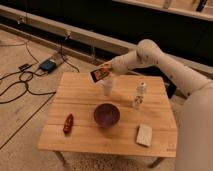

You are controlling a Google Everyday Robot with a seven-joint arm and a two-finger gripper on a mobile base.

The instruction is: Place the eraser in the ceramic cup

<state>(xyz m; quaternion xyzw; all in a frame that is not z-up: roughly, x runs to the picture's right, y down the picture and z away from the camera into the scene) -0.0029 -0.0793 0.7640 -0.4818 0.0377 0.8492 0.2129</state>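
camera view: the gripper point(108, 70) is just above the centre of the frame, clamped on the eraser point(100, 74), which hangs tilted right over the ceramic cup point(107, 88), not inside it. the cup stands upright on the wooden worktop point(80, 97). below it sits a purple bowl point(106, 115). a clear bottle point(139, 95) stands to the right, a tan pad point(144, 134) lies lower right, and a dark-red item point(68, 123) lower left.

A red-orange, black and white wrapped eraser point(100, 74) largely hides the gripper point(105, 72) clamping it above the pale ceramic cup point(107, 88); the white robot arm point(165, 65) is cut off at the right edge.
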